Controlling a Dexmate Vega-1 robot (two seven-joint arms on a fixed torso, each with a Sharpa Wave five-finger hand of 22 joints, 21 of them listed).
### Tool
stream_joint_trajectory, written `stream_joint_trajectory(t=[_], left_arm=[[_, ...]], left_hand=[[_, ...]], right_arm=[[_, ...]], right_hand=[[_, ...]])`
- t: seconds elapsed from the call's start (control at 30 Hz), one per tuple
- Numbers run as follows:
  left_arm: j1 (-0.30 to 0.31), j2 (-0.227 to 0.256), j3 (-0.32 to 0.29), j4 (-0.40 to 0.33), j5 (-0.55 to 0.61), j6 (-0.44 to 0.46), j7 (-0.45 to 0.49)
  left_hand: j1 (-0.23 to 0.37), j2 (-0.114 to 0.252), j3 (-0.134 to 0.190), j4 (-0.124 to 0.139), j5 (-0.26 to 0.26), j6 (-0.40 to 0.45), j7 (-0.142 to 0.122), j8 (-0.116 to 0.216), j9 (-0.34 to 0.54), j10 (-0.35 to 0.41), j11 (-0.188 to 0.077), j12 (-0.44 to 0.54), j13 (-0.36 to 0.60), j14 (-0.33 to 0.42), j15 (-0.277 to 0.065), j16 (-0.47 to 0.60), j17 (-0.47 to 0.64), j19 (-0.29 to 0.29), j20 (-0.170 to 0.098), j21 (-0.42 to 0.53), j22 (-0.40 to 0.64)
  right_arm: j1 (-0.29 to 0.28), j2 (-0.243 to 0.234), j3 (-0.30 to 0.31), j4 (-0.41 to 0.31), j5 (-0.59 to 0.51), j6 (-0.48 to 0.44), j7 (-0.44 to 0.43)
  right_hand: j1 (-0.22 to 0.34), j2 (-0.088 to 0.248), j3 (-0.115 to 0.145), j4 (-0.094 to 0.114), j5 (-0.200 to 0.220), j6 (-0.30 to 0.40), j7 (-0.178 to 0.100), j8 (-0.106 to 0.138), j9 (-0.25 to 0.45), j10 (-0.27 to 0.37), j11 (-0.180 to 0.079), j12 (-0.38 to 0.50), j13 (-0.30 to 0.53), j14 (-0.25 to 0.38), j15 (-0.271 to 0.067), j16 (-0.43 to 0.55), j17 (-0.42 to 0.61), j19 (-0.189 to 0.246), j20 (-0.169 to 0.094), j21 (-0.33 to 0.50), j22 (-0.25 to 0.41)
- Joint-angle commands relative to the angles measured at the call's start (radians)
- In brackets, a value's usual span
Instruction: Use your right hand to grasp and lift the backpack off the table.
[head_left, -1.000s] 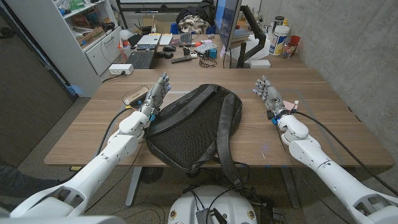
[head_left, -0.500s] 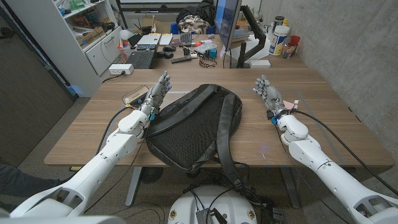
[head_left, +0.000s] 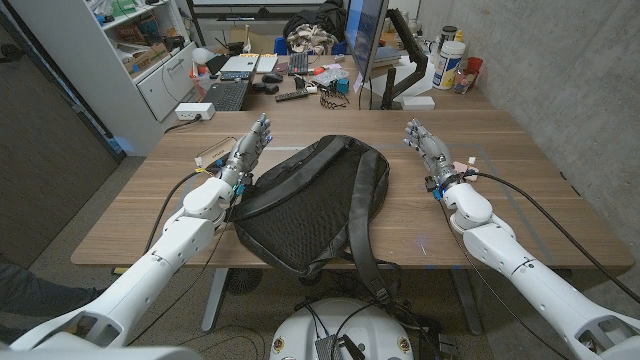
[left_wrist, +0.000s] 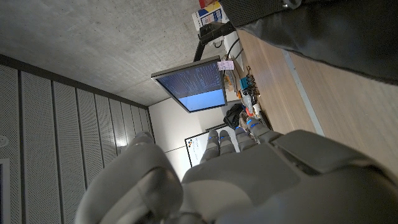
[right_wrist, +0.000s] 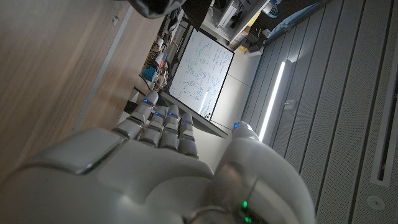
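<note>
Approaching was the step in hand: right hand (head_left: 426, 148) hovered above the wooden table (head_left: 520, 190) just beside the black backpack (head_left: 310, 200), on its right, fingers extended and close together, holding nothing, not touching the bag. Backpack lay flat at mid-table between both hands, mesh back panel up, one shoulder strap (head_left: 362, 262) trailing off the table's near edge. Left hand (head_left: 246, 152) hovered above the table just left of the backpack, fingers straight, gripping nothing; contact with the fabric could not be told for sure.

Judged: grasp not yet begun, nothing lifted. Next move probably called for the right hand to swing in toward the backpack, open wider, and close on something grabbable — the right shoulder strap (head_left: 378, 185) along the bag's near-right side looked the closest hold; the top handle was not clearly visible. Soft bag would likely sag and swing when raised, and the dangling strap could drag on the table edge.

Around: a small tan box (head_left: 214, 154) lay just left of the backpack, behind the left hand. Beyond the backpack, a second desk held a monitor (head_left: 366, 45), keyboard (head_left: 226, 95) and clutter, well apart. Nothing stood between right hand and bag.
</note>
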Motion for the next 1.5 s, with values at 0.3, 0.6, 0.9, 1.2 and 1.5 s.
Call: stream_joint_trajectory(t=[0.3, 0.6, 0.9, 1.2, 1.5], left_arm=[[0.109, 0.075, -0.082, -0.126, -0.003, -0.016, 0.026], [0.108, 0.074, -0.089, -0.129, -0.006, -0.027, 0.025], [0.105, 0.073, -0.087, -0.127, -0.004, -0.029, 0.024], [0.118, 0.081, -0.089, -0.151, 0.017, -0.033, 0.043], [0.133, 0.084, -0.098, -0.167, 0.021, -0.035, 0.057]], left_hand=[[0.008, 0.007, 0.002, -0.003, 0.006, 0.010, -0.001, 0.005, 0.005, 0.009, 0.002, 0.007, 0.003, 0.001, 0.002, 0.007, 0.003, -0.011, -0.005, -0.007, 0.002], [0.009, 0.009, 0.002, -0.003, 0.005, 0.013, -0.001, 0.006, 0.005, 0.012, 0.002, 0.008, 0.003, 0.002, 0.002, 0.007, 0.003, -0.011, 0.002, -0.009, 0.003], [0.009, 0.010, 0.001, -0.004, 0.005, 0.013, -0.002, 0.005, 0.005, 0.013, 0.000, 0.007, 0.003, 0.002, 0.002, 0.006, 0.003, -0.012, 0.008, -0.013, 0.003], [0.010, 0.012, -0.001, -0.004, 0.004, 0.014, -0.003, 0.004, 0.005, 0.014, -0.001, 0.007, 0.003, -0.006, 0.001, 0.003, 0.003, -0.020, 0.014, -0.020, 0.003], [0.010, 0.013, -0.002, -0.005, 0.004, 0.015, -0.007, 0.004, 0.006, 0.016, -0.005, 0.007, 0.004, -0.006, -0.003, 0.003, 0.003, -0.022, 0.016, -0.023, 0.004]], right_arm=[[0.010, -0.037, -0.071, -0.099, -0.261, -0.023, -0.113], [0.042, -0.048, -0.106, -0.111, -0.334, -0.035, -0.115], [0.070, -0.071, -0.132, -0.143, -0.407, -0.076, -0.119], [0.105, -0.104, -0.158, -0.183, -0.522, -0.143, -0.139], [0.131, -0.162, -0.181, -0.271, -0.603, -0.282, -0.101]], right_hand=[[0.017, 0.001, 0.003, -0.010, 0.003, 0.012, -0.002, 0.008, 0.005, 0.016, 0.001, 0.007, 0.003, 0.006, 0.002, 0.002, -0.001, 0.004, -0.003, -0.009, 0.005], [0.026, 0.004, 0.007, -0.017, 0.003, 0.013, -0.006, 0.008, 0.005, 0.014, 0.002, 0.006, 0.003, 0.005, 0.002, 0.000, -0.002, 0.001, -0.001, -0.015, 0.005], [0.036, 0.003, 0.009, -0.026, 0.001, 0.038, -0.011, 0.016, 0.006, 0.009, 0.012, 0.003, 0.002, -0.002, 0.007, -0.005, -0.003, -0.002, 0.007, -0.025, 0.005], [0.050, -0.001, 0.012, -0.040, 0.000, 0.022, -0.018, 0.007, 0.007, 0.000, 0.016, 0.000, 0.002, -0.008, 0.012, -0.008, -0.005, -0.005, 0.015, -0.035, 0.005], [0.107, -0.018, 0.022, -0.090, -0.003, -0.019, -0.015, -0.005, 0.008, -0.042, 0.024, -0.012, 0.003, -0.032, 0.047, -0.017, -0.010, -0.016, 0.072, -0.066, 0.003]])
